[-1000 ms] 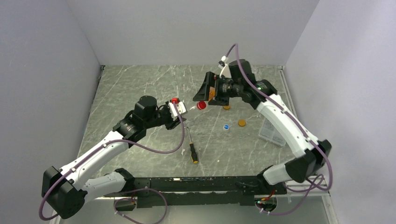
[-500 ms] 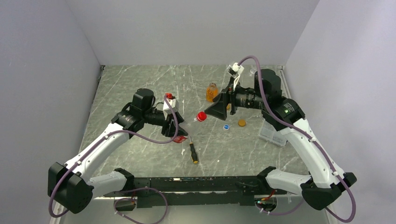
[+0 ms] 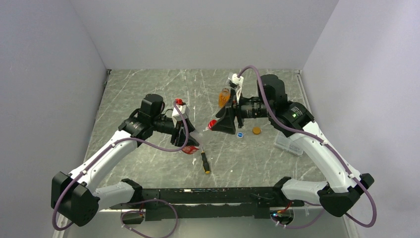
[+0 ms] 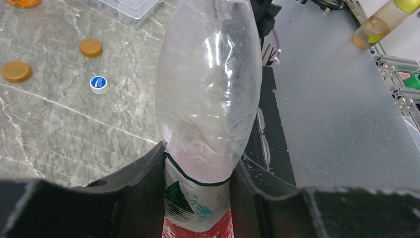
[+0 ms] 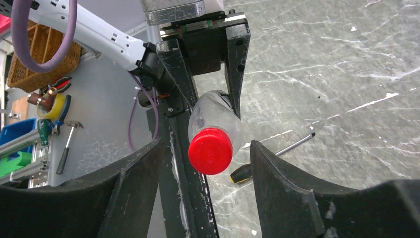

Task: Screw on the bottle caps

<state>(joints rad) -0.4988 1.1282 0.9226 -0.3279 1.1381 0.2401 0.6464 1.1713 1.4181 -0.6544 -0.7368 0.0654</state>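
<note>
My left gripper (image 3: 189,144) (image 4: 200,158) is shut on the labelled lower part of a clear plastic bottle (image 4: 208,99) with a red-white label. It holds the bottle tilted, neck pointing right. A red cap (image 3: 212,124) (image 5: 210,150) sits on the neck. My right gripper (image 3: 220,124) (image 5: 205,163) faces the cap end-on, open. One finger stands on each side of the cap, with a gap at both. An amber bottle (image 3: 225,96) stands behind the right gripper. Two orange caps (image 4: 90,47) (image 4: 16,71) and a blue cap (image 3: 240,134) (image 4: 98,83) lie on the table.
A screwdriver (image 3: 204,161) (image 5: 242,172) with a black-and-orange handle lies below the held bottle. A clear plastic box (image 3: 289,144) (image 4: 126,7) sits at the right edge of the marbled table (image 3: 148,94).
The right gripper rose and turned to face the red cap, and its jaws narrowed. The left arm tipped the bottle lower, then held still.
</note>
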